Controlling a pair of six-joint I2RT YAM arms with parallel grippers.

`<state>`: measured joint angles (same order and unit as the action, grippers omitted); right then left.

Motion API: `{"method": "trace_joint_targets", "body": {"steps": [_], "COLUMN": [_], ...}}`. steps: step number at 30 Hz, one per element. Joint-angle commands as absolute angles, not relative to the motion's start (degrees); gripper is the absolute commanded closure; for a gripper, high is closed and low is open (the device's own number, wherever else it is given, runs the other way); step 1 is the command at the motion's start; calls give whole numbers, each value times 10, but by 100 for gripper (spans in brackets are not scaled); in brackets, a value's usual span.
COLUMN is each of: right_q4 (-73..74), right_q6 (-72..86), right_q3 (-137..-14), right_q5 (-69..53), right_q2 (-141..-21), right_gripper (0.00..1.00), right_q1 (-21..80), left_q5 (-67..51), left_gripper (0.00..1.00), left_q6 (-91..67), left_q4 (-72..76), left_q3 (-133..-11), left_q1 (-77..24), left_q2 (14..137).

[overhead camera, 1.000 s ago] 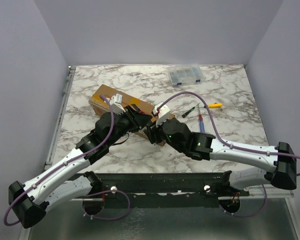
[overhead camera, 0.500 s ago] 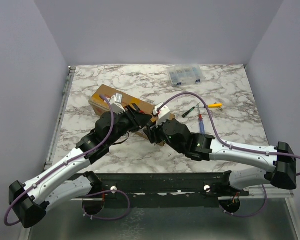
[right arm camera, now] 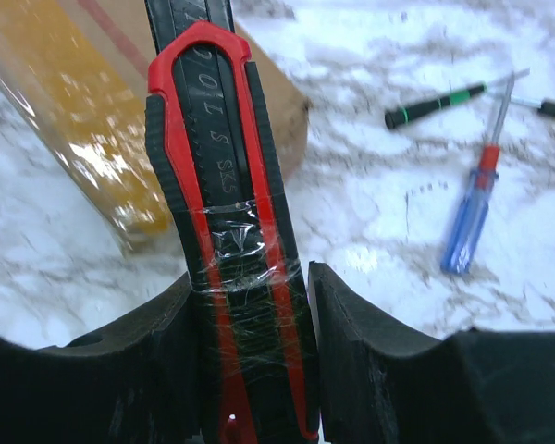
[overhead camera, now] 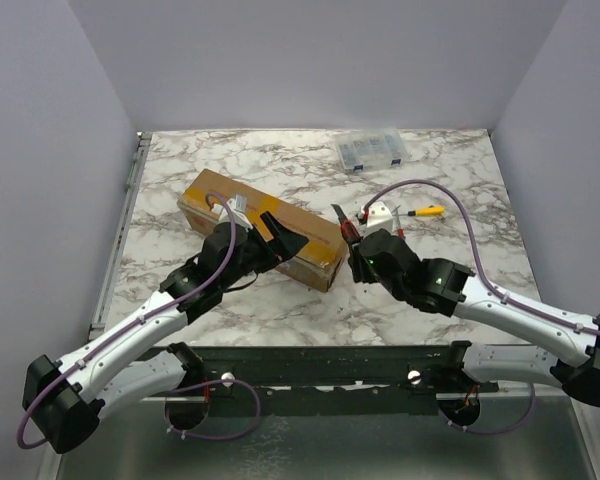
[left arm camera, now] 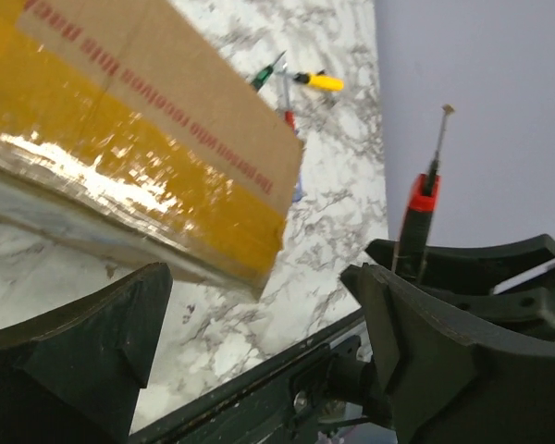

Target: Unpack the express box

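Observation:
The express box [overhead camera: 242, 212] is a long brown carton with yellowish tape, lying at an angle left of centre. In the left wrist view the express box [left arm camera: 120, 102] shows red printing along its edge. My left gripper [overhead camera: 286, 240] hovers over the box's near right end, open with nothing between its fingers [left arm camera: 435, 351]. Just right of the box end, my right gripper [overhead camera: 353, 252] is shut on a red and black utility knife [overhead camera: 343, 225]. In the right wrist view the knife [right arm camera: 224, 222] points up and away, with the express box [right arm camera: 83, 139] behind it to the left.
A clear plastic organiser case [overhead camera: 372, 150] stands at the back right. Three screwdrivers lie right of the box: a green one [right arm camera: 433, 104], a blue one [right arm camera: 470, 215] and a yellow-handled one [overhead camera: 430, 211]. The table's metal rail runs along the near edge [left arm camera: 259, 388].
My left gripper has opened and come lower over the box top. The right arm has swung right, away from the box, carrying the knife; the box's right end is now clear of that arm.

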<state>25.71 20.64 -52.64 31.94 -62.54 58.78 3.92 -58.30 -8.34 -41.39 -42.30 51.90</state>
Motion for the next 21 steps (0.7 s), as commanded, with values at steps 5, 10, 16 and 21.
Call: {"method": "trace_joint_targets", "body": {"steps": [5,10,16,21], "right_q4": [492,564,615,630], "right_q6": [296,342,366,372], "right_q3": [-563,-586,-604,-612], "right_q5": [211,238,247,246], "right_q2": [-596,-628,-665,-677], "right_gripper": [100,100,100,100], "right_q1": [591,591,595,609], "left_q5": [34,55,30,15], "left_gripper": [8,7,8,9], "left_q6": [-650,-641,-608,-582], "left_q4": [-99,-51,-12,8], "left_q3": [-350,-330,-331,-334], "left_q1": [-417,-399,-350,-319], "left_q2": [531,550,599,627]}}
